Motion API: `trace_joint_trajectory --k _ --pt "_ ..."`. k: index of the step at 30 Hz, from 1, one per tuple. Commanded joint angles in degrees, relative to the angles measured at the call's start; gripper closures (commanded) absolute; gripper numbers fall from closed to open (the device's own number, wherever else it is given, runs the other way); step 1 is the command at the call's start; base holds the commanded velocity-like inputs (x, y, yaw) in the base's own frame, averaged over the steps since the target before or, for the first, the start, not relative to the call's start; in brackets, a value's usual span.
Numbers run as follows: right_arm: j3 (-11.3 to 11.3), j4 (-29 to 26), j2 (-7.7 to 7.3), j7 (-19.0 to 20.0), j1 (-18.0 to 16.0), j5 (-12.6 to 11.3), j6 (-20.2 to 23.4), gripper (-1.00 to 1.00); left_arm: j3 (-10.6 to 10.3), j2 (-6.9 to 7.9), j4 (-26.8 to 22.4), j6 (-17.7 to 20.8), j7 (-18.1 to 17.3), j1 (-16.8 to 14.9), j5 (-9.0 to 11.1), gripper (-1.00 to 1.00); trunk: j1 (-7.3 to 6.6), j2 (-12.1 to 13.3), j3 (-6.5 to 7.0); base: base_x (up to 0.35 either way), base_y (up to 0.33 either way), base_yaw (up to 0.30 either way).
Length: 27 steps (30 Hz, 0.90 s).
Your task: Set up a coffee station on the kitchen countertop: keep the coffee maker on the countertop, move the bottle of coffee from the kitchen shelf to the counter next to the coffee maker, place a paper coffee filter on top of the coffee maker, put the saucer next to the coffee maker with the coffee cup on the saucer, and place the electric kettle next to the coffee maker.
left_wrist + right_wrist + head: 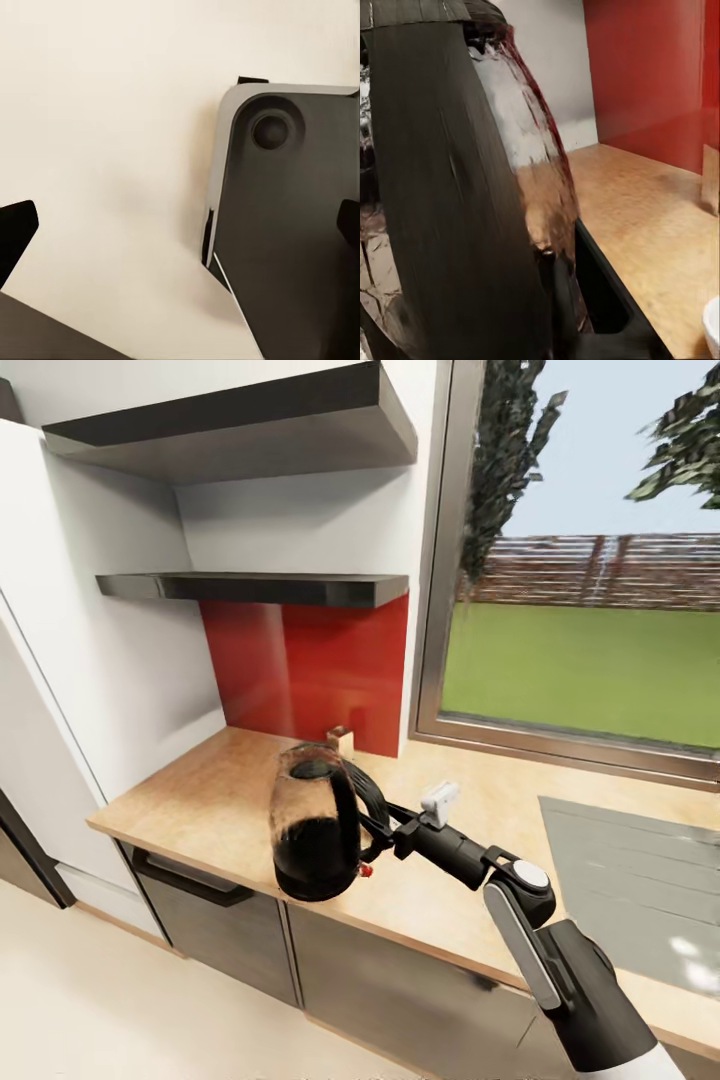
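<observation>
The electric kettle (315, 825), dark glass with a black handle, leans slightly over the wooden countertop (220, 800) near its front edge. Whether its base touches the wood I cannot tell. My right gripper (372, 828) is shut on the kettle's handle (442, 187), which looms large in the right wrist view. My left gripper (180, 229) is open, its black fingertips (15, 232) far apart above the cream floor and the robot's dark base plate (292, 225). The coffee maker, coffee bottle, filter and cup are out of view.
A small beige object (340, 738) stands behind the kettle against the red backsplash (310, 665). Two dark wall shelves (260, 588) hang above. A grey inset panel (640, 880) lies in the counter at the right, under the window. A white rim (712, 326) shows beside the kettle.
</observation>
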Motion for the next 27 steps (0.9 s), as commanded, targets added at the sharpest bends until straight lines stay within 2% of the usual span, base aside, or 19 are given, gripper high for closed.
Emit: trace_joint_trajectory --k 1,4,12,18,27 --pt "-0.1 -0.1 -0.05 1.2 -0.1 -0.7 0.4 1.0 -0.4 0.0 0.0 -0.2 0.1 0.0 0.5 -1.0 0.02 -0.1 -0.12 -0.102 -0.26 0.0" --pt "-0.1 0.0 -0.06 3.8 -0.1 -0.6 0.4 1.0 -0.3 0.01 0.1 -0.3 0.1 0.0 0.6 -1.0 0.02 -0.1 -0.12 -0.101 -0.261 0.0" --pt "-0.4 0.3 -0.06 4.3 -0.1 -0.6 0.4 1.0 -0.3 -0.01 0.0 -0.3 0.1 0.0 0.7 -1.0 0.02 -0.1 -0.12 -0.099 -0.261 -0.032" --pt "-2.6 0.3 -0.06 4.3 -0.1 -0.7 0.4 1.0 -0.3 -0.14 0.0 -0.3 0.1 0.0 0.7 -1.0 0.02 -0.1 -0.12 -0.102 -0.261 -0.24" --pt "-3.0 0.4 -0.06 4.4 -0.1 -0.7 0.4 1.0 -0.3 -0.17 0.0 -0.3 0.1 0.0 0.7 -1.0 0.02 -0.1 -0.11 -0.214 -0.207 -0.279"
